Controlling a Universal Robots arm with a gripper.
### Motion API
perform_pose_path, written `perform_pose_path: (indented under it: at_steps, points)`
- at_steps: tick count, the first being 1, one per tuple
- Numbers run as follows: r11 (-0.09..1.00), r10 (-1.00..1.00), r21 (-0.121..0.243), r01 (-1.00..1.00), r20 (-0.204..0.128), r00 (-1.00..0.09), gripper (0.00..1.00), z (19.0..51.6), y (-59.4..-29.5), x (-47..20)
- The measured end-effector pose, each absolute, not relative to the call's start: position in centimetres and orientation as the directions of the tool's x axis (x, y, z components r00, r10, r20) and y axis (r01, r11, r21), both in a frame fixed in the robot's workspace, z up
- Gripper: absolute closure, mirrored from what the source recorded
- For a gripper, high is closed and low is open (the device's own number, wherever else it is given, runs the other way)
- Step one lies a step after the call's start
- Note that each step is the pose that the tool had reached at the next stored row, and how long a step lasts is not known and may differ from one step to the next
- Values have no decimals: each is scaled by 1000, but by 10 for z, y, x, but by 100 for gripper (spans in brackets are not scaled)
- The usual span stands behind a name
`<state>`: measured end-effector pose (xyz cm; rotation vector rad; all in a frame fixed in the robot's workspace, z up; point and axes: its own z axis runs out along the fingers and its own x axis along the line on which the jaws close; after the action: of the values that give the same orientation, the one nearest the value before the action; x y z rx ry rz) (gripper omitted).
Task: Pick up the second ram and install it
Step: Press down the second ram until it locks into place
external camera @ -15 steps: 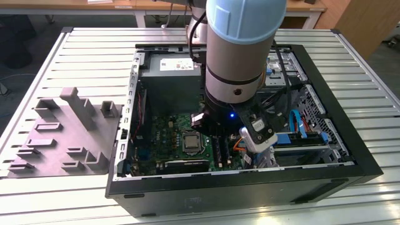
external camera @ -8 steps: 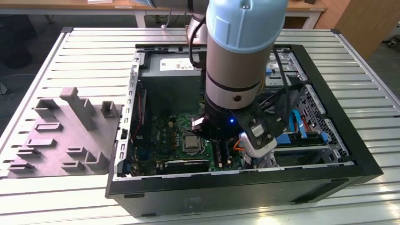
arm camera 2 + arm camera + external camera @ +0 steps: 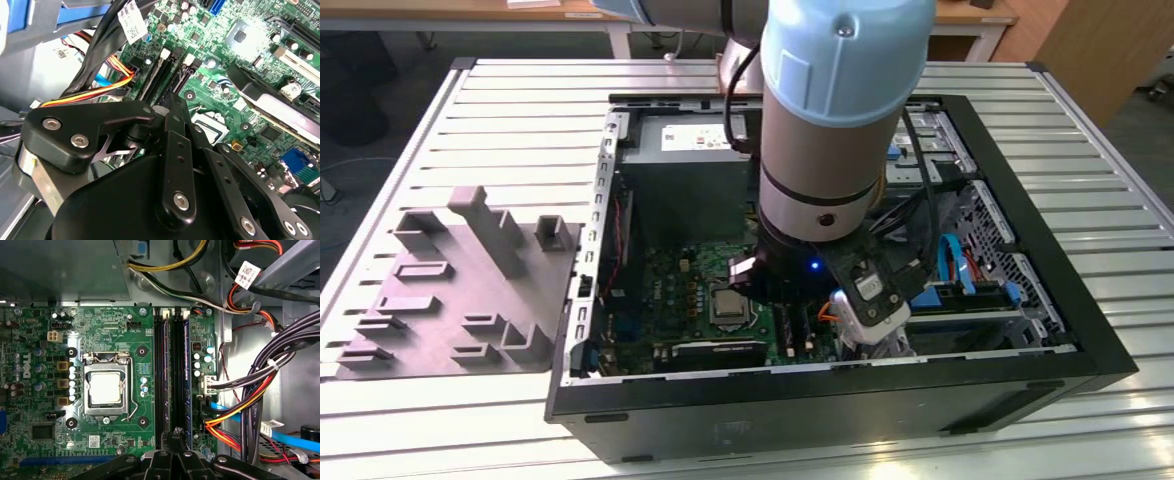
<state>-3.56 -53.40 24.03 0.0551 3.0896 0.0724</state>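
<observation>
In the exterior view, the arm [image 3: 834,120] is seen reaching down into the open computer case [image 3: 1067,330], its wrist lowered over the motherboard just beside the processor socket [image 3: 727,305], on the exterior view's right of it. A grey moulded tray [image 3: 454,290] lies on the slatted table [image 3: 520,100], well apart from the socket, outside the case.

In the second wrist view, the black fingers [image 3: 172,112] of the gripper [image 3: 170,102] are seen drawn together, close above the near ends of the long black memory slots [image 3: 155,75]; nothing can be made out clamped between them.

In the first wrist view, the slots run parallel beside the socket. A thin blue-green strip, taken to be the second ram [image 3: 187,380] seen edge-on, stands seated in the slot farthest from the socket. The narrowed fingertips sit at the slots' end, just beside that strip; whether they touch it cannot be told. A bundle of cables [image 3: 250,390] lies beyond the slots from the socket.
</observation>
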Motion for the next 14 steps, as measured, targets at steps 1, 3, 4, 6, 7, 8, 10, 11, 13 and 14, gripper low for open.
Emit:
perform_pose_path:
  at_steps: [1,3,4,6,7,8,10,11,13,14]
  points:
    - [998,37,48,34,-50,-998,89,240,-534,-36]
    - [998,37,48,34,-50,-998,89,240,-534,-36]
    - [998,37,48,34,-50,-998,89,240,-534,-36]
    - [998,37,48,34,-50,-998,89,238,-534,-36]
    - [998,37,48,34,-50,-998,89,236,-534,-36]
    - [998,37,48,34,-50,-998,89,235,-534,-36]
    - [998,37,48,34,-50,-998,89,233,-534,-36]
    - [998,37,48,34,-50,-998,89,233,-534,-36]
    - [998,37,48,34,-50,-998,89,233,-534,-36]
    - [998,37,48,34,-50,-998,89,232,-534,-36]
